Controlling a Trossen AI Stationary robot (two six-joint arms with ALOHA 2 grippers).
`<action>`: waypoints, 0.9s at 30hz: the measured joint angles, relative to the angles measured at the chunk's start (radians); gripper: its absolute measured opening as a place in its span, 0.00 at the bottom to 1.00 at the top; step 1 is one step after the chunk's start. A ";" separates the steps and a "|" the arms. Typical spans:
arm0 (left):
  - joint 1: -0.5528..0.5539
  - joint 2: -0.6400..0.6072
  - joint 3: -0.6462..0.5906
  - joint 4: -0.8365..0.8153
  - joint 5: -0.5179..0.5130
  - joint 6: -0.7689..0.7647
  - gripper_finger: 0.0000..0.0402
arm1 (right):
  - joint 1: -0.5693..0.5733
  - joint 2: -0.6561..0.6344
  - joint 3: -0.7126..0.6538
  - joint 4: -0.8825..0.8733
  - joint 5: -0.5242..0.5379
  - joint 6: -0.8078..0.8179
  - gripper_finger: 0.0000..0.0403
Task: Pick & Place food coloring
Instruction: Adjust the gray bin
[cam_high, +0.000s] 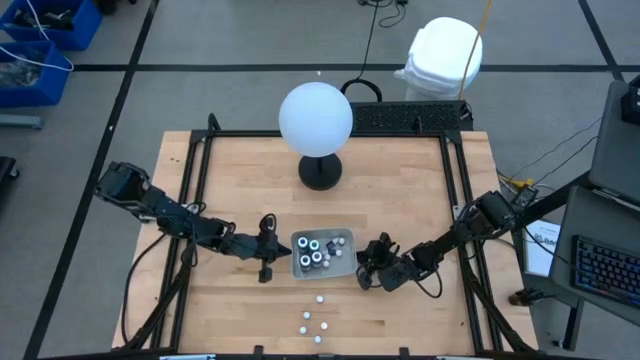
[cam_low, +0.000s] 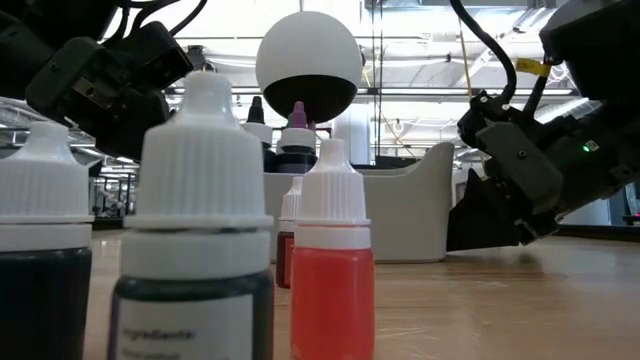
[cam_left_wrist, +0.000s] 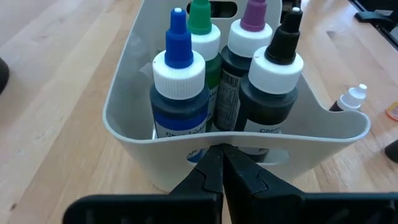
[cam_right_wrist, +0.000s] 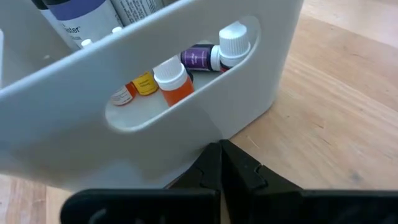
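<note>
a smooth, deep grey plastic tray (cam_high: 341, 262) with rounded corners and cut-out handles sits on the pale wooden table (cam_high: 400, 190), holding four dark round food coloring bottles (cam_left_wrist: 227, 81) with ribbed white collars and blue, green, purple and black tips, plus small white-capped ones lying inside. more small white-capped bottles (cam_high: 316, 322) stand loose on the wood near the table's front edge. the left gripper (cam_high: 268, 250) and right gripper (cam_high: 372, 262) reach in low from either side, fingers pressed together and empty, each tip just at a tray end.

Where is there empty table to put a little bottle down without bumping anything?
Bare wood lies left of the white globe, and also right of it, behind the arms. It is crowded around the grey tray: the left gripper and right gripper flank it, shut, and small white bottles dot the front edge.
</note>
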 joint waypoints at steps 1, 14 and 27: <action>0.000 0.000 0.000 0.000 -0.001 0.000 0.02 | 0.000 0.000 0.000 0.000 -0.001 0.002 0.00; 0.000 0.000 0.000 -0.001 -0.007 0.007 0.02 | 0.000 0.001 0.002 0.001 -0.006 0.011 0.00; 0.001 0.000 0.000 -0.006 -0.064 0.014 0.02 | 0.003 0.003 0.002 0.033 -0.032 0.022 0.00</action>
